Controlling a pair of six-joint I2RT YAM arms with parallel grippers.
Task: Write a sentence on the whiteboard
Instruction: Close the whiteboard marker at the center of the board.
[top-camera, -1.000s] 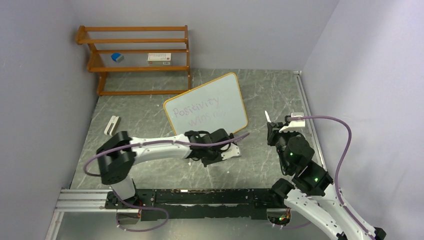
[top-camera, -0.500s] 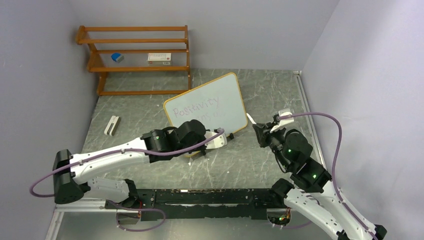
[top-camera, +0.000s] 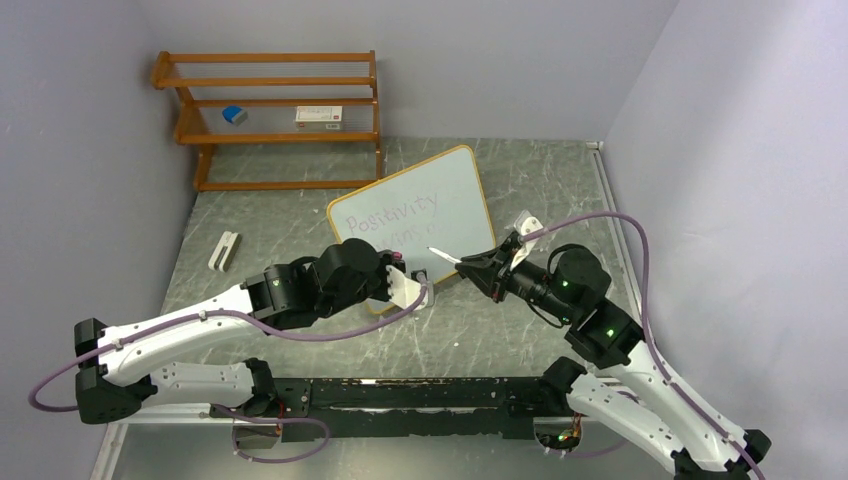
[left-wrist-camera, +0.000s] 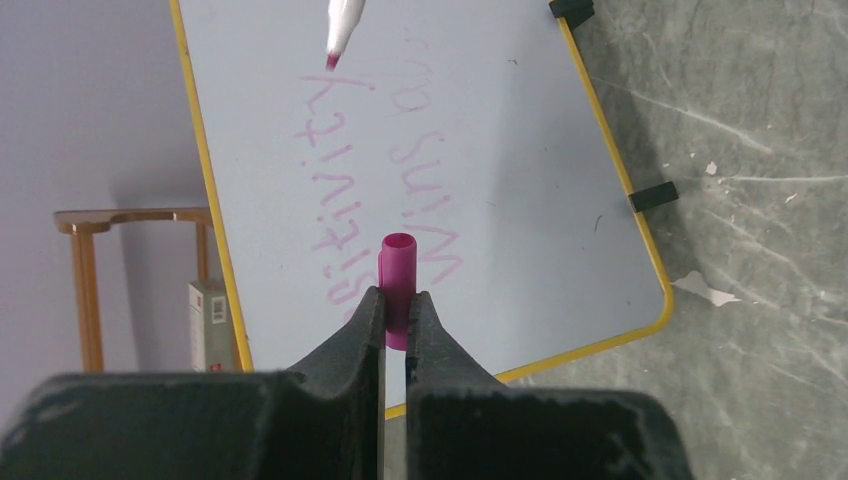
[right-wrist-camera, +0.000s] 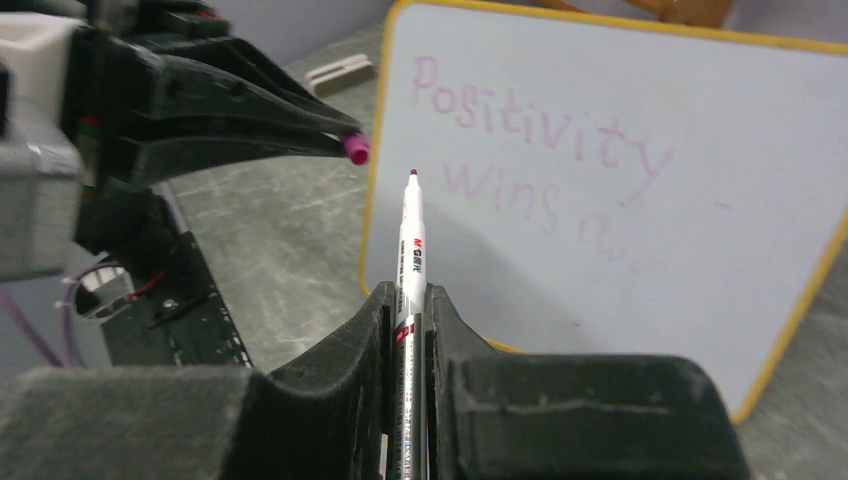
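Standing on a grey veined tabletop (top-camera: 290, 225) (lilac walls (top-camera: 500, 70)) is the whiteboard (top-camera: 460, 200).

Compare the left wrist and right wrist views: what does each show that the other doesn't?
Only the left wrist view shows the whiteboard's two black feet and a small box behind its edge. Only the right wrist view shows the marker's printed barrel clamped in the right gripper, and the left gripper from the side. Both show the whiteboard, the sentence "Positivity wins", the marker's tip, and the pink cap pinched in the left gripper, with tip and cap apart.
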